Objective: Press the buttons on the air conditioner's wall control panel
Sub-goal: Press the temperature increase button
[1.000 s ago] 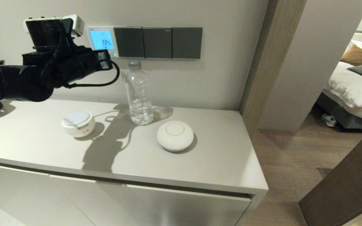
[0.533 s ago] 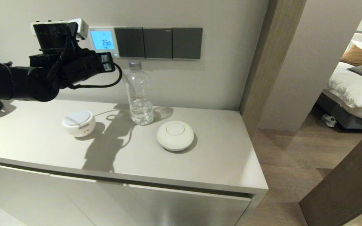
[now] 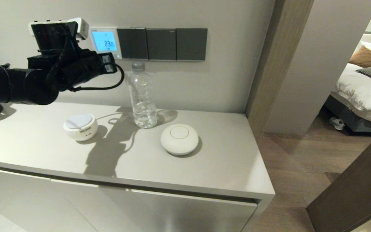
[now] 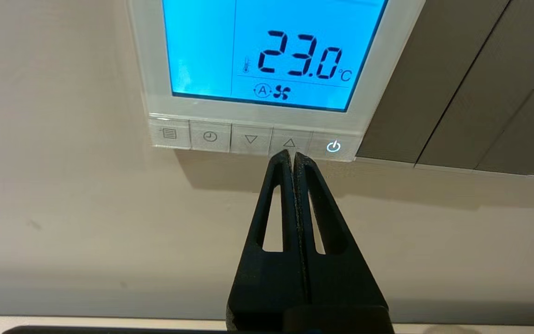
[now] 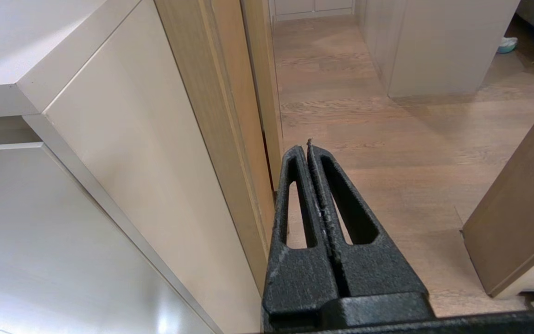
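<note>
The air conditioner's wall control panel point(image 3: 104, 42) is a white-framed square on the wall; its screen point(image 4: 267, 51) glows light blue and reads 23.0 °C. The buttons point(image 4: 251, 139) form a pale row under the screen: menu, clock, down arrow, up arrow point(image 4: 289, 143) and a lit power key point(image 4: 333, 147). My left gripper point(image 4: 292, 155) is shut and empty, with its tips at the lower edge of the up arrow key. In the head view it point(image 3: 109, 61) is raised in front of the panel's bottom edge. My right gripper point(image 5: 308, 147) is shut, empty and parked low beside the cabinet.
Three dark grey switch plates point(image 3: 162, 44) adjoin the panel on its right. On the cabinet top point(image 3: 230, 167) stand a clear water bottle point(image 3: 142, 95) just below the panel, a small white round device point(image 3: 80, 126) and a larger white dome point(image 3: 179, 139).
The screen went from 22.5 to 23.0. My left gripper moved right and toward the panel, then shifted slightly back left. The right arm has not moved.
</note>
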Motion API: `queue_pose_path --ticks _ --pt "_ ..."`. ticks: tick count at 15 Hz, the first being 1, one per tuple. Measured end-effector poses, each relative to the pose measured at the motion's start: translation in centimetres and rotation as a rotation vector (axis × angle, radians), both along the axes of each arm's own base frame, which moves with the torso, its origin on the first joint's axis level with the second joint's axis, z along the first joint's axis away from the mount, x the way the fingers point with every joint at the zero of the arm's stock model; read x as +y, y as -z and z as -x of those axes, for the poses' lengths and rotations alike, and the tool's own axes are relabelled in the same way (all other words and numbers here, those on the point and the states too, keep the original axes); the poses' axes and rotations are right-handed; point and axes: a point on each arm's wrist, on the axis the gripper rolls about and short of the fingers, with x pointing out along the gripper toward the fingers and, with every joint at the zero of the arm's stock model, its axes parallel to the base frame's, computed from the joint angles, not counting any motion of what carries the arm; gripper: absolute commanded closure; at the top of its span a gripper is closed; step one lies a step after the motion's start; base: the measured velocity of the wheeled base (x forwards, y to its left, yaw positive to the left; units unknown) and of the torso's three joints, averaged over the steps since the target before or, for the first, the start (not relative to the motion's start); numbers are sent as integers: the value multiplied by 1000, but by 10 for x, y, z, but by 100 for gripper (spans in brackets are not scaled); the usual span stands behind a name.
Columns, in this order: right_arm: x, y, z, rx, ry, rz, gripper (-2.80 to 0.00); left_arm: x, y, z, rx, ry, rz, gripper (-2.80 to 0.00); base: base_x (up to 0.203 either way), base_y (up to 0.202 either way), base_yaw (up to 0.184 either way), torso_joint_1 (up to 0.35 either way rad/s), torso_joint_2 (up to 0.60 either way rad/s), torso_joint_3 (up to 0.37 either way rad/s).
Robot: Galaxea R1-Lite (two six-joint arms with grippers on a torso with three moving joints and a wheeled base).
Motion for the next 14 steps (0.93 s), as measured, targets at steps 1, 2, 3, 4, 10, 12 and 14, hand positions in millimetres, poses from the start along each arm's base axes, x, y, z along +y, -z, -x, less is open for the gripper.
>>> queue_pose_path --ticks 1,2,3,4,10,12,14 --pt "0 0 0 0 0 0 0 0 0 2 1 1 0 0 0 0 0 0 0 0" --pt "0 0 0 0 0 0 0 0 0 3 2 2 -1 0 0 0 0 0 0 0" --pt "0 0 0 0 0 0 0 1 0 4 3 2 -2 0 0 0 0 0 0 0" --pt "0 0 0 0 0 0 0 1 0 4 1 1 -3 0 0 0 0 0 0 0" --pt "0 0 0 0 0 0 0 0 0 0 -7 2 -4 0 0 0 0 0 0 0" --pt "0 0 0 0 0 0 0 -1 1 -3 -8 2 -5 0 0 0 0 0 0 0" --pt "0 0 0 0 0 0 0 -1 2 -6 -3 6 -6 0 0 0 0 0 0 0"
